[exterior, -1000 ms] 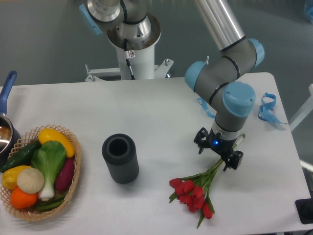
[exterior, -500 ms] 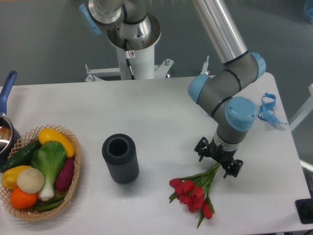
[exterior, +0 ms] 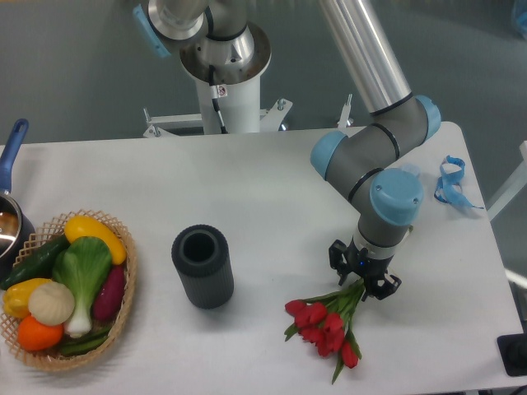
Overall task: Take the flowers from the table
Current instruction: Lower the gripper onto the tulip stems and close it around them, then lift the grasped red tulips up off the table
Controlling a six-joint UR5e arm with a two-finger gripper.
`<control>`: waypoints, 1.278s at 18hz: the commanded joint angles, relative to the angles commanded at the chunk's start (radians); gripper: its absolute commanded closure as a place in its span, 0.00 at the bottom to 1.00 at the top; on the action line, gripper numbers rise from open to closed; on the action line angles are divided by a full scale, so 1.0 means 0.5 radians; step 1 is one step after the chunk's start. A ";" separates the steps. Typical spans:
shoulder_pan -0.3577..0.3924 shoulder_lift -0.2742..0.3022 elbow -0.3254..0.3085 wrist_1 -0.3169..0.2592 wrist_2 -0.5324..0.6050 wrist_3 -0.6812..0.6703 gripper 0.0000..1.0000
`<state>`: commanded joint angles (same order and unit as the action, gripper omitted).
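The flowers, red tulip buds with green leaves, lie on the white table at the front right, buds toward the front edge. Their thin green stems run up and to the right under my gripper. The gripper points straight down, low over the stems, with its black fingers on either side of them. The jaws look open around the stems. The pale stem end peeks out to the right of the wrist.
A black cylinder cup stands left of the flowers. A wicker basket of vegetables sits at the front left beside a pot with a blue handle. Curled blue ribbon lies at the right edge.
The gripper has come down and slightly left onto the stems, and its fingers now straddle them. The flowers have not moved.
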<state>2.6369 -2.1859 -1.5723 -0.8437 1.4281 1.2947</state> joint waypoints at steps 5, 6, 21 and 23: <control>0.006 0.034 0.046 0.000 -0.021 -0.046 0.93; 0.003 0.049 0.079 0.006 -0.031 -0.076 0.93; 0.049 0.669 0.037 0.040 -1.315 -0.430 0.92; 0.107 0.730 -0.015 0.040 -1.435 -0.430 0.92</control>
<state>2.6905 -1.8210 -1.5799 -0.8237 0.7105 1.0799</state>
